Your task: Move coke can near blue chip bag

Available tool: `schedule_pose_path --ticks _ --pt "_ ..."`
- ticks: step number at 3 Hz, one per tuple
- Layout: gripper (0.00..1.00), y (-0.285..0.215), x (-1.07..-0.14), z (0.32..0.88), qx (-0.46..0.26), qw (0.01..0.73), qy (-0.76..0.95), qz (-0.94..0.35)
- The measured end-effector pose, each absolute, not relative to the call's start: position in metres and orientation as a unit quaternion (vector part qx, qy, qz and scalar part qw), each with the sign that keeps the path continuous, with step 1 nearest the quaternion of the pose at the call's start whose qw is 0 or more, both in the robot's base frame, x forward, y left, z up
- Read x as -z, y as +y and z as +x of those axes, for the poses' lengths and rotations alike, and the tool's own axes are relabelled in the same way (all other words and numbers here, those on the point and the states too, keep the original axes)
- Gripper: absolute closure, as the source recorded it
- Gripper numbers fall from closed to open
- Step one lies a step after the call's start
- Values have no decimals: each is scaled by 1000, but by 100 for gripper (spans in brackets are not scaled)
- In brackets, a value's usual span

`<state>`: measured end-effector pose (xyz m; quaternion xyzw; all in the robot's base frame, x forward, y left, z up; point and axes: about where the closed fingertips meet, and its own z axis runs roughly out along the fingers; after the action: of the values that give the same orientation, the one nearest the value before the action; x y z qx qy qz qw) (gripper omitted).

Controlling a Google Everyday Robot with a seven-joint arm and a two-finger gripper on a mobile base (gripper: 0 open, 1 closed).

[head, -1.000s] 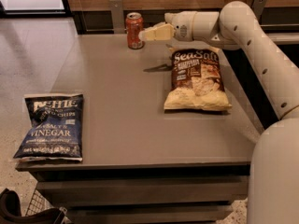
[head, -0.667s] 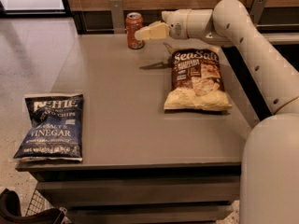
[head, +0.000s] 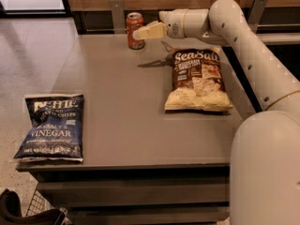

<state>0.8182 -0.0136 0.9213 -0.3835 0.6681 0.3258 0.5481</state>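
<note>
The coke can [head: 135,30] stands upright at the far edge of the grey table [head: 126,102], red-orange with a silver top. My gripper [head: 140,33] reaches in from the right at can height, its cream fingertips partly in front of the can and nearly touching it. The blue chip bag [head: 51,128] lies flat at the near left corner of the table, navy with white "VINEGAR" lettering, far from the can and the gripper.
A brown-and-cream "Sea Salt" chip bag [head: 197,81] lies flat on the right part of the table, below my arm [head: 243,41]. A wooden wall with metal brackets [head: 117,11] runs behind the table. Bare floor lies to the left.
The gripper has crept a little to the left, closer to the coke can. The can and both bags have not moved.
</note>
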Motion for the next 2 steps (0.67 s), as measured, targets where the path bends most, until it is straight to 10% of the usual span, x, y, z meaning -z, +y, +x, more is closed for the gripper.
schedule_pose_path --ticks 2 --pt "0 -3 -916 856 -321 554 659 -394"
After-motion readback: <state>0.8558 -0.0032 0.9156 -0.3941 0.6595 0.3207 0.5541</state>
